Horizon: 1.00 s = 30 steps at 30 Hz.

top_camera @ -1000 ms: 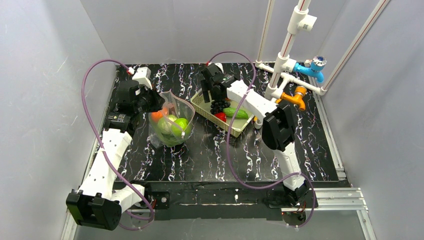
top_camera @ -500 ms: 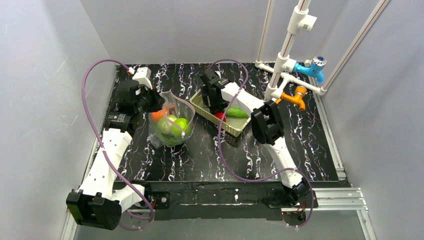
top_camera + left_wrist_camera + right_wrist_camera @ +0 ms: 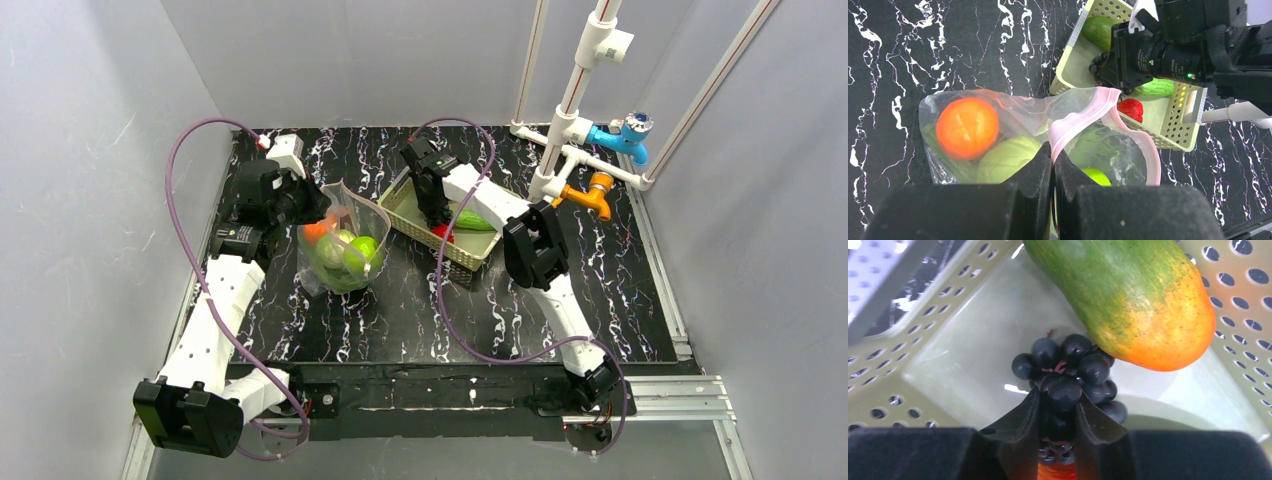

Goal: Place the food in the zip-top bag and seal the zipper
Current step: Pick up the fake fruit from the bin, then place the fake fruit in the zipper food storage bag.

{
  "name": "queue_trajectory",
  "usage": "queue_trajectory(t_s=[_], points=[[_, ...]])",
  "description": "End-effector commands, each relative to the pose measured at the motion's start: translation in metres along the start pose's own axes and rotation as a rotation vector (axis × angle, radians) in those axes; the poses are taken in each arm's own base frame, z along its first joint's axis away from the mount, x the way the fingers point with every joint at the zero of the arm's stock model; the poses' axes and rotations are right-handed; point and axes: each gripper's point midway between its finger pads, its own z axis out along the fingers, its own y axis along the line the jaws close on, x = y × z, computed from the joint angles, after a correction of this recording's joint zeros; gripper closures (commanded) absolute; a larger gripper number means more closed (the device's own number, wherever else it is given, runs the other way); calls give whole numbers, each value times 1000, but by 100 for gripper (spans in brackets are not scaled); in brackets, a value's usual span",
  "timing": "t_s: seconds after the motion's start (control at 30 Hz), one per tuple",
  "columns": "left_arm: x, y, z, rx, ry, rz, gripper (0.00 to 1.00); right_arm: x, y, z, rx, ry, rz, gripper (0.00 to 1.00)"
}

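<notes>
Black marble-patterned tabletop (image 3: 400,320) is filling my overhead feed, with plain grey walls (image 3: 100,150) standing around it. I am watching the left gripper (image 3: 1053,149) pinching the zipper (image 3: 1083,116), its two fingers pressed tight together on the pink strip at one side of the mouth, so the zip-top bag (image 3: 350,215) is standing open on the left part of the table. Through the clear plastic I am making out the orange (image 3: 967,127), the pale green cabbage (image 3: 1008,157) touching it, the green apple (image 3: 1095,176) and the big green leaves (image 3: 1105,150).

Just beside the bag, to its right, the cream basket (image 3: 1175,107) is sitting at an angle. The right gripper (image 3: 1058,396) is reaching down into it, and on its wrist feed I am seeing the fingers (image 3: 1018,422) clamping the dark purple piece (image 3: 1068,372), a bunch of small round beads, from both sides. The mango (image 3: 1128,295), green fading to orange, is lying against the top of that bunch and touching it. The small red piece (image 3: 1130,107) and the cucumber (image 3: 1154,88) are resting in the basket too, on the other side of the bunch from the mango. Whether the purple bunch is touching the basket floor or hanging just clear of it, I am not able to tell.
</notes>
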Motion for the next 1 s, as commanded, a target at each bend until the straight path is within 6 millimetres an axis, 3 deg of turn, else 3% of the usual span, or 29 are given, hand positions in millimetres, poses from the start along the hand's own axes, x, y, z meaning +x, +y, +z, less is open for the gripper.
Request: queue_trajectory(t_s=[0.0,0.23,0.5,0.8,0.97], points=[[-5,-2,0,9,-12,5,100,-36,10,-43,-94,-117,-17,79],[-4,-2,0,10,-10,3,100,-69,5,-97,-121,-229,-22,97],[-4,-2,1,12,-7,2,100,-81,-1,-144,-157,-301,-10,99],[-3,-3,1,17,-6,0,100,-66,13,-210,-356,-319,19,99],[-4,-4,1,22,-6,-1,100,-49,43,-275,-645,-370,-34,99]])
